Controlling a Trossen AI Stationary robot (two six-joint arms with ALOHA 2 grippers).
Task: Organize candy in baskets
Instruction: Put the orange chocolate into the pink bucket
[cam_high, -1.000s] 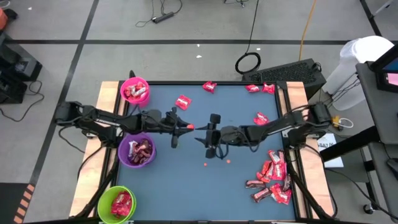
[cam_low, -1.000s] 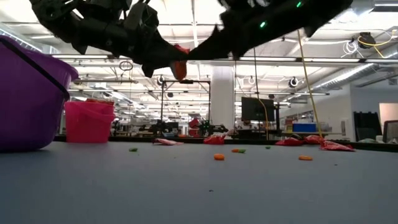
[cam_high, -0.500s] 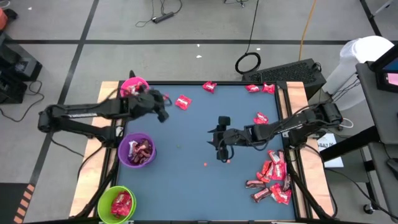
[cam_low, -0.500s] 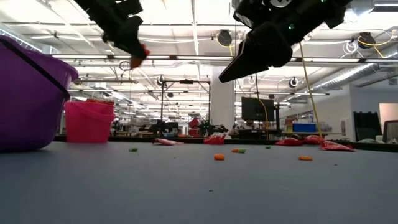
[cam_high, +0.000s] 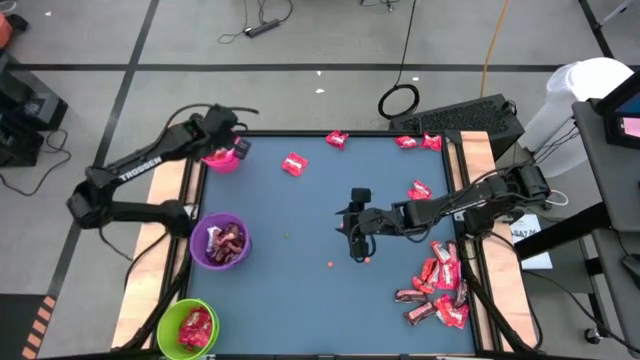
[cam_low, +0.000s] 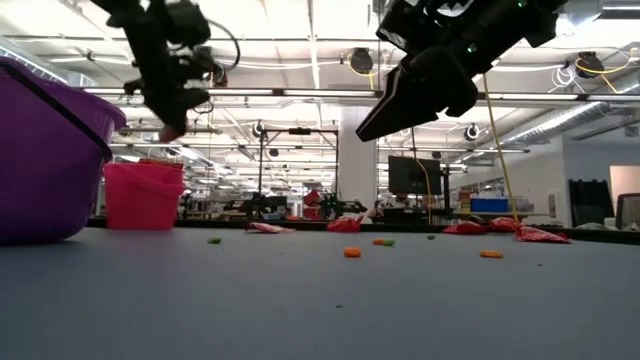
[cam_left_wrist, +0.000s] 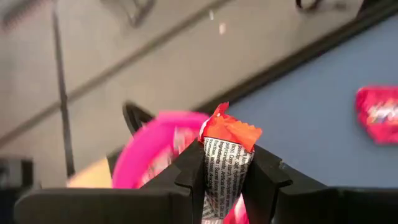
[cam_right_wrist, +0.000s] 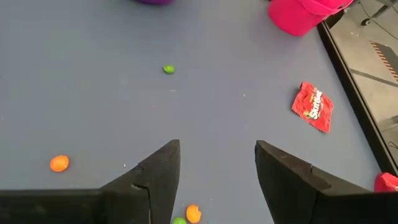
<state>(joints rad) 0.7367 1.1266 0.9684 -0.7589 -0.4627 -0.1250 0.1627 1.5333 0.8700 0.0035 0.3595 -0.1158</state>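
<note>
Since the earlier frames the left arm has swung away from the centre of the worktop (cam_high: 300, 300) to its 10 o'clock corner, carrying a candy piece with it; the right arm has drawn back slightly toward 3 o'clock and its fingers have spread.

Left gripper (cam_high: 236, 148): poised above the pink basket (cam_high: 220, 160), pinching an upright red-topped candy piece (cam_left_wrist: 225, 163) between its fingers (cam_left_wrist: 189, 168). In the left wrist view the pink rim (cam_left_wrist: 146, 146) lies directly beyond the held piece.

Right gripper (cam_high: 356, 238): raised over the middle of the worktop, fingers (cam_right_wrist: 155, 171) spread with nothing between them. Small orange and green specks (cam_right_wrist: 59, 163) lie on the blue surface beneath and around it.

Purple basket (cam_high: 220, 242): at the 9 o'clock edge, holding dark brown and red pieces. Green basket (cam_high: 188, 328): at the 7 o'clock corner, holding red pieces.

Loose candy:
- a heap of red and dark pieces (cam_high: 440, 285) at about 4 o'clock, along the worktop's edge;
- a single red piece (cam_high: 293, 164) near 11 o'clock, close to the pink basket;
- another red piece (cam_high: 336, 140) at 12 o'clock, at the far edge;
- two pieces (cam_high: 418, 142) at 1 o'clock;
- one piece (cam_high: 420, 190) at about 2 o'clock, just beside the right arm.

In the low view both arms hang above the worktop, the purple basket (cam_low: 50, 160) nearest the camera and the pink one (cam_low: 143, 195) behind it.
</note>
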